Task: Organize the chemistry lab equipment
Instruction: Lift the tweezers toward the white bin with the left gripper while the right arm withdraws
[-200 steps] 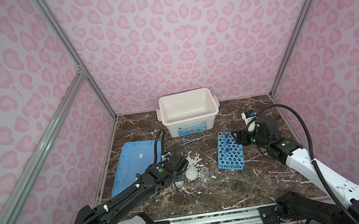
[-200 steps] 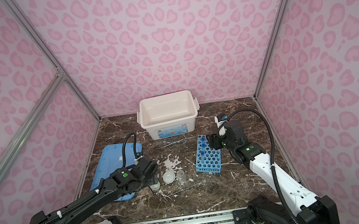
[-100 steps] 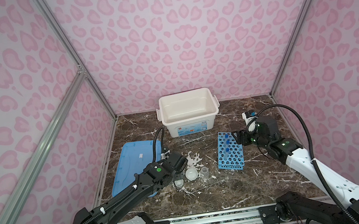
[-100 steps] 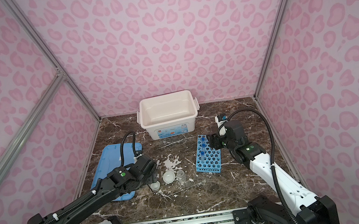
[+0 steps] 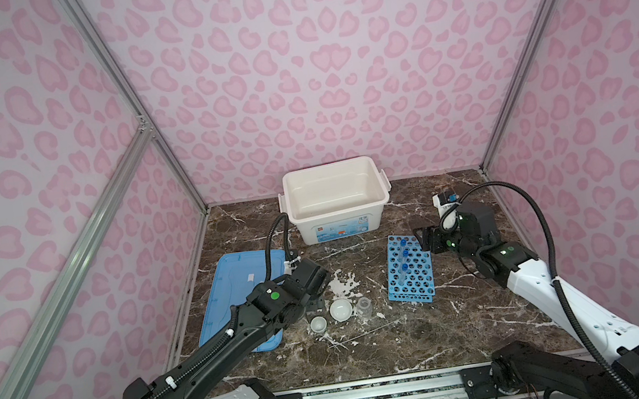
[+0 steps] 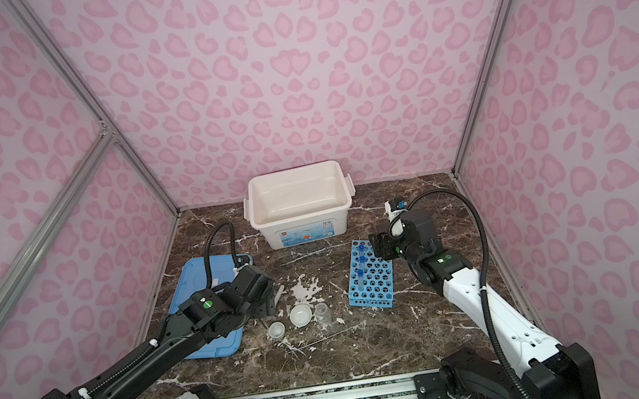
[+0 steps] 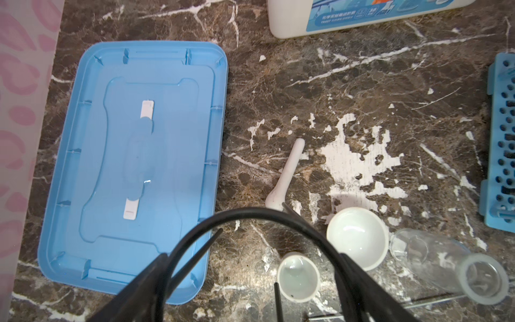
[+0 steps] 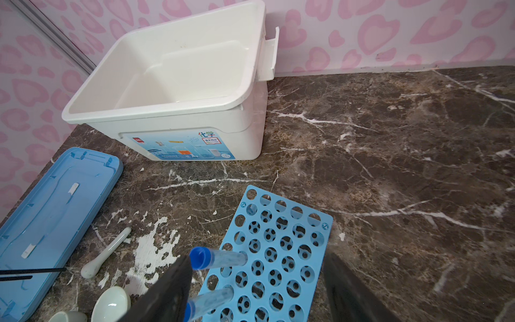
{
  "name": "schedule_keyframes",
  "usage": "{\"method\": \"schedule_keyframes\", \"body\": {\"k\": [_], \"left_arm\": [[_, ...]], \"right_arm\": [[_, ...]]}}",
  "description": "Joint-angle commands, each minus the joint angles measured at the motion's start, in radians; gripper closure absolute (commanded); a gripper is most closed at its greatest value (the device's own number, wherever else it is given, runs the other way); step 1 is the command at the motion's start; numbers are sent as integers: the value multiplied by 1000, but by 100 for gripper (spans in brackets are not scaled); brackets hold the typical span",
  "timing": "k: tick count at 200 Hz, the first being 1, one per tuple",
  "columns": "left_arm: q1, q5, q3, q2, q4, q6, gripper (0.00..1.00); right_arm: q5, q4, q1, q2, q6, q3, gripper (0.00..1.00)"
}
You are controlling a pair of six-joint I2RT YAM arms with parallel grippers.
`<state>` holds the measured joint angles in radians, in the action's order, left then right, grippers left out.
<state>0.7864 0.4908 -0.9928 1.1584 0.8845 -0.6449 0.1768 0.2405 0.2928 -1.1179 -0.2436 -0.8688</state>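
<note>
L jaws grip ring stand [image 7: 246, 214]; R jaws open at rack [image 8: 279, 252].

dark marble tabletop [image 5: 471, 314] with white box [image 5: 337, 223], blue lid [image 5: 236, 278], blue rack [image 5: 415, 284], pestle [image 7: 287, 170], cup [image 5: 318, 325], dish [image 5: 341, 310], beaker [image 5: 364, 308]

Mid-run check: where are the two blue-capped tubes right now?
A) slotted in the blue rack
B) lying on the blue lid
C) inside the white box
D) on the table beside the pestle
A: in the right wrist view both tubes sit in holes along one edge of the rack, caps sticking up out of it.
</note>
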Motion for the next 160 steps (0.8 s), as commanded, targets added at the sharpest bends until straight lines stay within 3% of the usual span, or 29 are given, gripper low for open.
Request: {"method": "schedule_keyframes", "body": {"k": [1,85,160], "left_arm": [[-10,43,-52,1,16,73,16],[-156,-22,-289,75,-55,326,17],[-286,-128,-551,239,-158,483,17]], "right_arm": [[10,-49,-15,-28,0,-14,24],[56,-122,-60,-173,-7,-121,24],[118,-190,-81,-334,-16,-247,25]]}}
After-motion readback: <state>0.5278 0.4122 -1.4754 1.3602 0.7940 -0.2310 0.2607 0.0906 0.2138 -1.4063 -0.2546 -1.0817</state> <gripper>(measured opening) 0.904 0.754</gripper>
